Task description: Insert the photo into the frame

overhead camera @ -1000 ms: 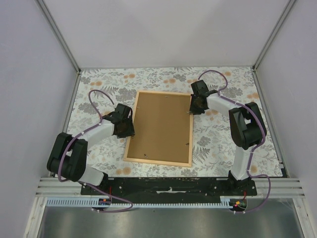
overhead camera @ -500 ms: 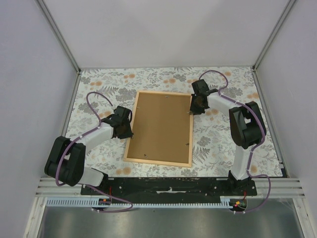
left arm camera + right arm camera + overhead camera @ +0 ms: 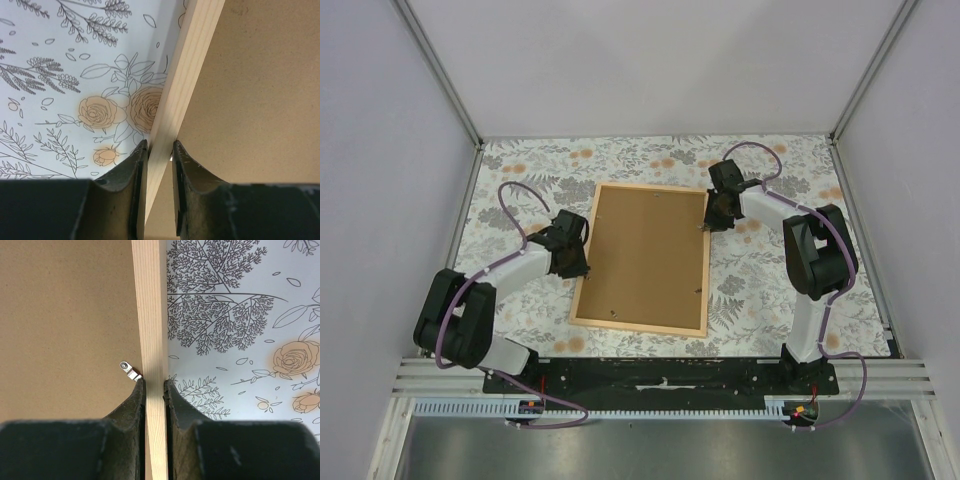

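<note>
Both pincers grip the frame point(image 3: 186, 75): left pincer point(image 3: 159, 150) clamped on its left long rail, right pincer point(image 3: 154, 385) on the right. It lies flat between them, backing board point(image 3: 645, 255) up, long axis pointing away from the arms. Photo not visible.

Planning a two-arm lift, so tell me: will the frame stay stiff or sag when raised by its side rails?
Probably fairly stiff: the frame is wood with a board filling it. It looks thin, so likely light, perhaps twisting slightly if the left gripper and right gripper rise unevenly. The board may shift; only a few small clips show.
</note>
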{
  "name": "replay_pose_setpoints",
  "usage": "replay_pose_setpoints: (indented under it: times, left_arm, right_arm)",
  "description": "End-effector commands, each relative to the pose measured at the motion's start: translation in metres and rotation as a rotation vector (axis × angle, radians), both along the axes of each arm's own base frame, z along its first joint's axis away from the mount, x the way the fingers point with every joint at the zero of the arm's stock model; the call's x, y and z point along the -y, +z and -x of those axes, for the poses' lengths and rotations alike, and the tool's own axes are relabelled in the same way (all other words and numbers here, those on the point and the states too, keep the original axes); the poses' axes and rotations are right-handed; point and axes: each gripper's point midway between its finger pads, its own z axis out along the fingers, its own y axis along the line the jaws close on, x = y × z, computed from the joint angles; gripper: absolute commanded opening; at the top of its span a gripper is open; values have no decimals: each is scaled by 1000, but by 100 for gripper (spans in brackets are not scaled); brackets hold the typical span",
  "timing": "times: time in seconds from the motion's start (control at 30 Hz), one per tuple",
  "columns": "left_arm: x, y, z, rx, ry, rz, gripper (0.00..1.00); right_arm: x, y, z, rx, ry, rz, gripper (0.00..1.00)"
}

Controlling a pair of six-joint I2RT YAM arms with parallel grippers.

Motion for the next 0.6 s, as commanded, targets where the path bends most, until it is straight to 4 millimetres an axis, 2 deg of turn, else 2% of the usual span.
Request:
replay_pose_setpoints:
  times: [0.0,0.1,0.17,0.23,0.3,0.47,0.57]
  left_arm:
    - [-14,14,-32,53,16,-103,2]
    - [-13,26,-66,101,0,-113,2]
    - [-12,29,-89,121,-20,-135,2]
    - [-6,31,-112,149,-62,-133,3]
    - [-2,32,-136,179,-99,-126,10]
    - [-1,35,-198,207,-90,-44,20]
    - [0,55,-230,234,-55,-42,39]
  right_arm:
    - [13,-3,4,-21,-52,7,5]
    - [10,-3,11,-33,-49,-14,25]
    - [11,-4,16,-36,-53,-20,34]
    - [5,-3,23,-48,-48,-59,39]
    - [-1,-2,33,-63,-55,-111,42]
    - [-16,-5,79,-85,-90,-248,44]
    - [-30,-3,109,-77,-74,-268,47]
